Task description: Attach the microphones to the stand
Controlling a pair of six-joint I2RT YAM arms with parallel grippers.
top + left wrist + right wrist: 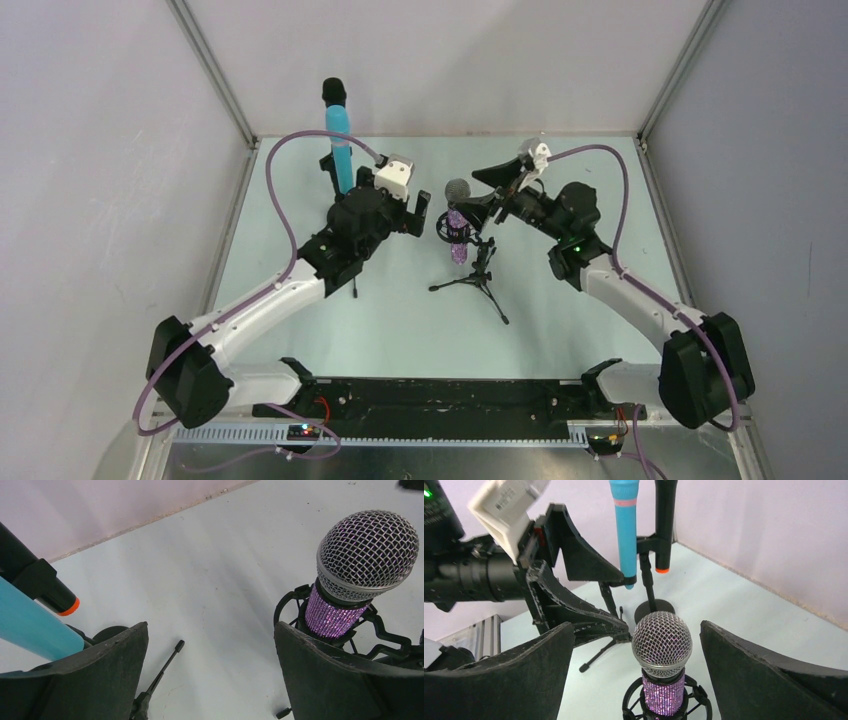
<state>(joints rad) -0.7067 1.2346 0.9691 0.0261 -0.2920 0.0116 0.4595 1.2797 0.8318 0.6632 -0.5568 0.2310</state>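
The glittery purple microphone [458,238] stands upright, silver mesh head on top, in the black ring mount [666,707] of a small tripod stand [476,282] near the middle of the pale desk [400,325]. The right gripper [480,195] is released. In the right wrist view its two black fingers [769,675] stand wide apart on either side of the mesh head, clear of it and grasping nothing. The left gripper [415,215] sits just left of the same microphone, also spread wide and empty, with only desk and parts of stand legs between its fingers [95,680] in its own wrist view. At the far left of the desk the cyan-blue microphone [342,155] is held upright in a clip on a second, tripod-legged stand [606,600]. Just beside it the black microphone [665,520] hangs in a clip with its orange-red end pointing down, on a stand with a round base [651,611]. From above, the black one shows only as a dark tip past the top of the cyan-blue one. Purple cables run along both white-and-black arms.
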